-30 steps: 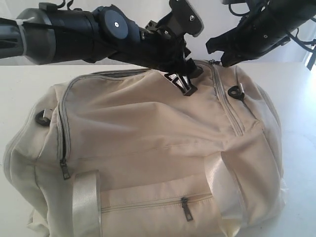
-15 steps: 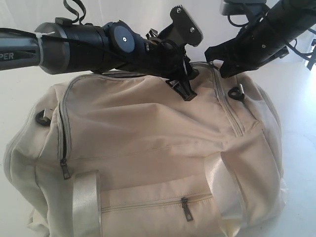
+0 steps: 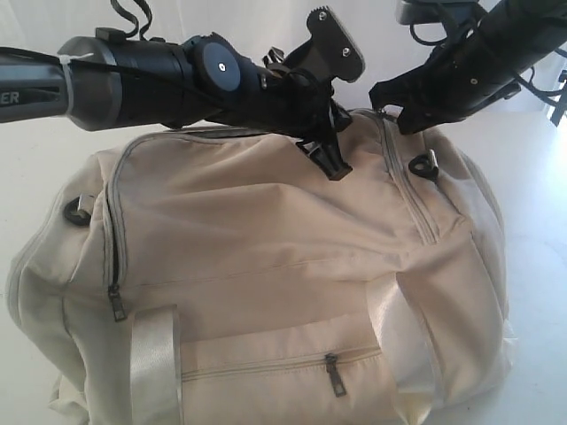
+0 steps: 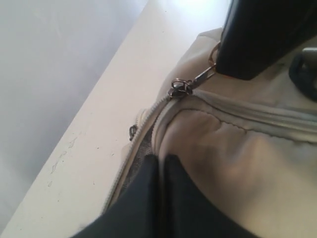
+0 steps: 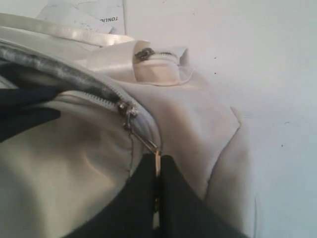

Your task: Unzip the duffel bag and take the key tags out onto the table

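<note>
The cream duffel bag [image 3: 283,266] lies on the white table [image 3: 35,159] and fills most of the exterior view. My left gripper [image 3: 334,164] reaches over its top from the left. In the left wrist view its jaws [image 4: 162,159] are shut, pinching the bag's fabric lip beside a short opened stretch of zipper with grey lining [image 4: 143,153] showing. My right gripper [image 3: 390,104] is shut on the metal zipper pull [image 5: 148,144], just past the slider [image 5: 128,110]. The key tags are hidden.
Shiny white handles [image 3: 155,363] hang over the near side. Black D-rings [image 3: 423,166] [image 3: 78,210] sit at both ends. Closed side zippers [image 3: 335,372] [image 3: 115,301] face the camera. Printed papers [image 5: 84,12] lie beyond the bag. The table's far edge [image 4: 94,106] runs close behind it.
My left gripper's jaws have closed from open onto the fabric at the bag's top. The right gripper has stayed shut on the pull and barely shifted.
</note>
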Controlling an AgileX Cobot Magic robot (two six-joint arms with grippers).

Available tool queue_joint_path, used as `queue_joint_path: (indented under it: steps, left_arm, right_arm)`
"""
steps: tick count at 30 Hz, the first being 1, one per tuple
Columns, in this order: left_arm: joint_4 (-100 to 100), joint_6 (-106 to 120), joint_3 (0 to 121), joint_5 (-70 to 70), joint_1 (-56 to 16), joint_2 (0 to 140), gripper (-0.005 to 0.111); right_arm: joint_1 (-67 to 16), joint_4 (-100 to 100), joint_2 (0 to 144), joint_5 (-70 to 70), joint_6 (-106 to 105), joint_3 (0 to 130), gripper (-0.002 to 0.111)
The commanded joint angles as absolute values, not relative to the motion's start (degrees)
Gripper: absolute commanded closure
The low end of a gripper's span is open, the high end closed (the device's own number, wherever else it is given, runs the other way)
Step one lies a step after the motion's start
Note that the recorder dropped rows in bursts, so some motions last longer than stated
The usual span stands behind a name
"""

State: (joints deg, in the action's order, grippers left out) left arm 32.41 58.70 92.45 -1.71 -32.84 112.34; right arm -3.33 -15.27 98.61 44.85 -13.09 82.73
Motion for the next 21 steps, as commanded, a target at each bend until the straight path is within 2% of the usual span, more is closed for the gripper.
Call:
queue_joint_path:
  steps: [1,10,16,21]
  left_arm:
    - [32.1,58.7,92.8,-3.1,-32.9,110.8,0.107]
    - [32.1,55.0,92.8,-8.7,-29.3,109.8,0.107]
    - [32.1,53.8,92.8,-8.5,-29.1,109.8,0.107]
    - [32.1,53.5,92.8,-11.1,-29.4,109.4,0.107]
  right_arm:
    - [-2.8,-11.9,98.3,45.7,-11.3,82.5,0.108]
    - [-2.8,-8.6,97.7,47.3,-8.4,82.5,0.108]
    - [-2.8,-9.5,97.3,53.8,-8.3,82.5,0.108]
    - [-2.8,-9.6,94.7,52.4,-8.3,82.5,0.108]
